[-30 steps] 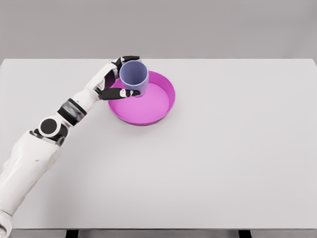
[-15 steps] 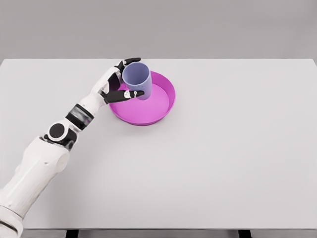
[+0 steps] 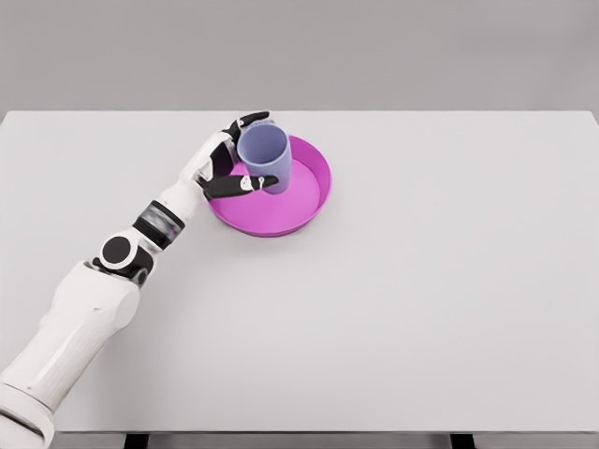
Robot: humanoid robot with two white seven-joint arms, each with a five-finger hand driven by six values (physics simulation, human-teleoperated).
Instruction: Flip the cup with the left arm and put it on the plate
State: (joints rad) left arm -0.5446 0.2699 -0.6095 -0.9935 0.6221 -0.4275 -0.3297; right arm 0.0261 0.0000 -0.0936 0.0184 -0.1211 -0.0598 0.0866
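A lavender cup (image 3: 266,157) stands mouth-up over the left part of the magenta plate (image 3: 304,201) in the head view. My left hand (image 3: 236,159) is shut on the cup, black fingers wrapped around its far side and the thumb across its near side. I cannot tell whether the cup's base touches the plate floor. The left arm stretches from the lower left corner up to the plate. No right arm shows.
The plate sits on a wide white table (image 3: 421,299), a little left of the middle toward the far edge. A grey wall lies behind the table's back edge.
The left hand has carried the cup slightly right and down, further over the plate. The forearm has stretched out after it.
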